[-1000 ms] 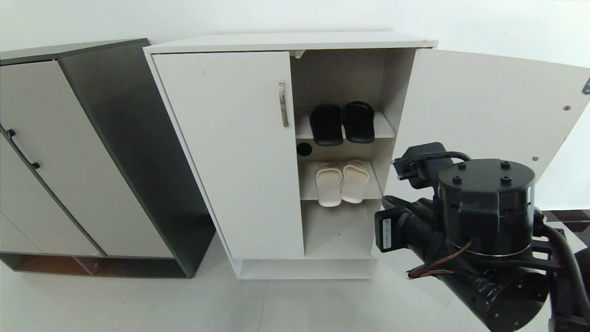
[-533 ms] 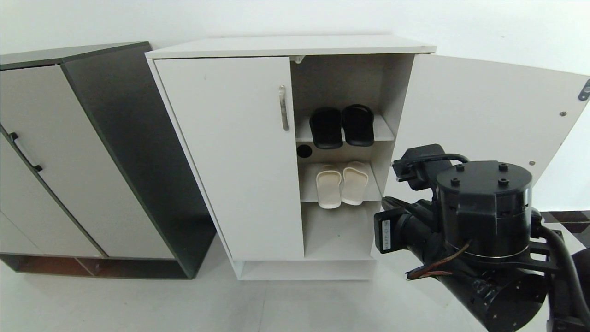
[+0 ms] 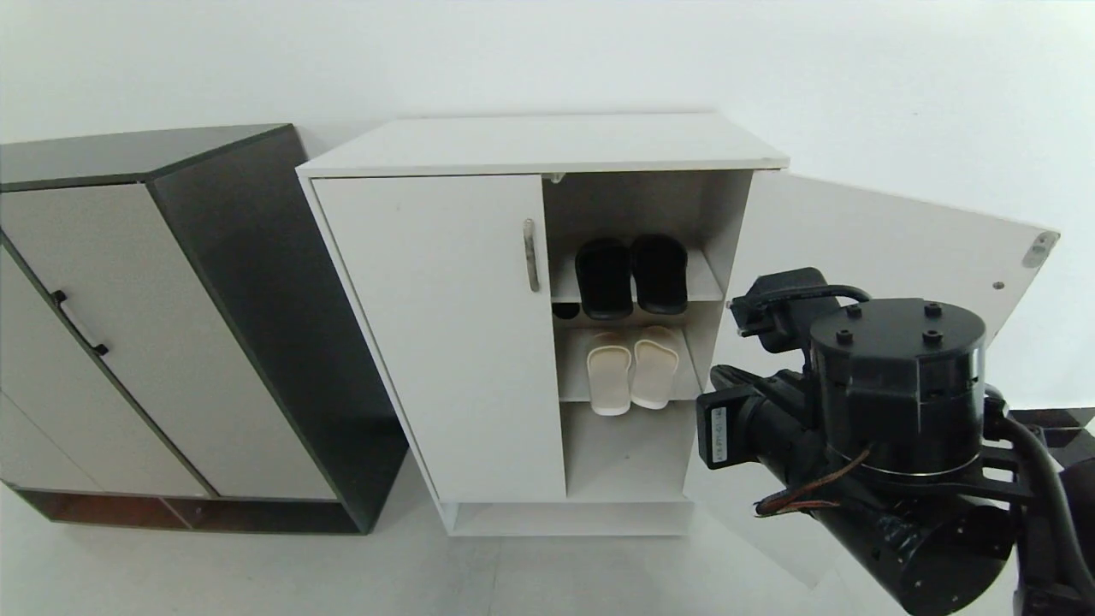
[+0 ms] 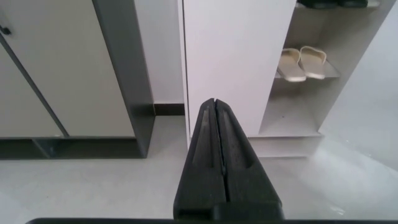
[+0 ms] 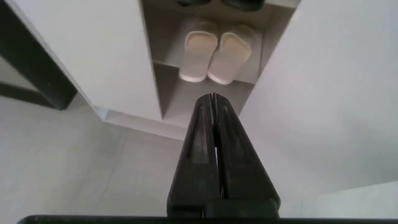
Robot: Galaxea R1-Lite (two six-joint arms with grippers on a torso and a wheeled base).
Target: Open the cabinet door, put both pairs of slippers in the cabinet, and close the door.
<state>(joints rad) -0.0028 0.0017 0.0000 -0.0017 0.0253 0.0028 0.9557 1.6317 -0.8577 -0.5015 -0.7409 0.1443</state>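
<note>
The white cabinet (image 3: 547, 141) stands with its right door (image 3: 881, 257) swung wide open and its left door (image 3: 445, 325) closed. A black pair of slippers (image 3: 631, 275) sits on the upper shelf. A white pair of slippers (image 3: 631, 370) lies on the middle shelf, also seen in the wrist views (image 4: 308, 62) (image 5: 217, 48). My left gripper (image 4: 214, 102) is shut and holds nothing, low in front of the closed left door. My right gripper (image 5: 213, 96) is shut and holds nothing, in front of the open compartment and below the white pair.
A dark cabinet (image 3: 171, 325) with grey doors stands directly left of the white one. The open door juts out to the right, close to my right arm (image 3: 890, 402). Bare light floor (image 3: 342, 573) lies in front of both cabinets.
The whole head picture has shifted, with the cabinets now lower and a little smaller, so the camera moved. The slippers, the doors and my right arm keep their places.
</note>
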